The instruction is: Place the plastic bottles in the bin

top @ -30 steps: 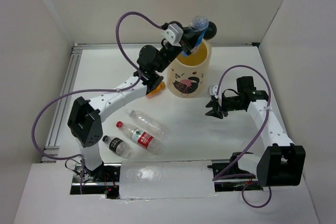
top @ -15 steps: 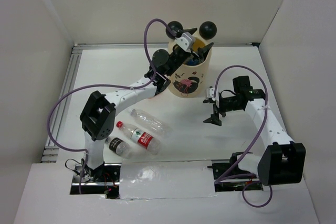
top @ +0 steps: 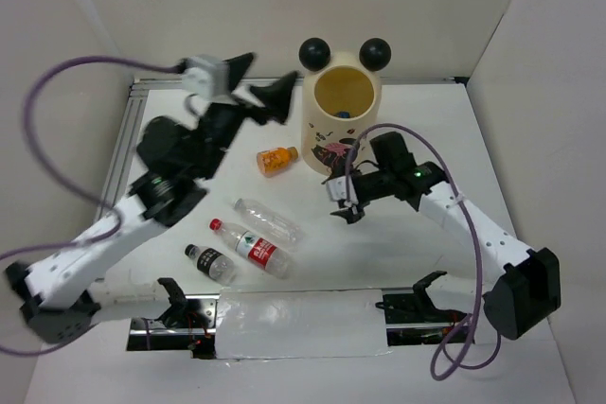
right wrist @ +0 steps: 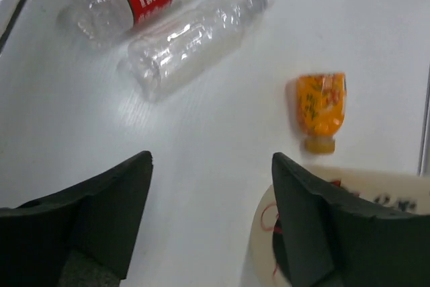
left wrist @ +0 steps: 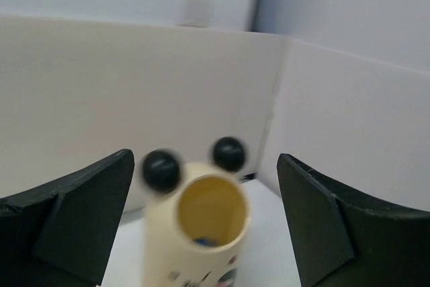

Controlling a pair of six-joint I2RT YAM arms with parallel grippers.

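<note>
Four bottles lie loose on the worktop point(top: 331, 262), none held. Nearest the arm bases is the black-label bottle point(top: 210, 263), just beside the red-label bottle point(top: 252, 249). Next comes the clear bottle point(top: 269, 219). The orange bottle point(top: 276, 159) lies farther on, just left of the bin point(top: 343, 144).

The right gripper point(right wrist: 211, 159) hangs over bare worktop near the clear and orange bottles, jaws well apart, empty. The left gripper point(top: 258, 84) is high, left of the bin, jaws wide, empty.

A blue item point(top: 343, 114) shows deep in the bin, probably a bottle.

Judgement: the bottles look empty, so light and thin-walled. They should dent under squeeze, roll readily and may slip. Best hold is mid-body across the width, for the short orange one its belly.
</note>
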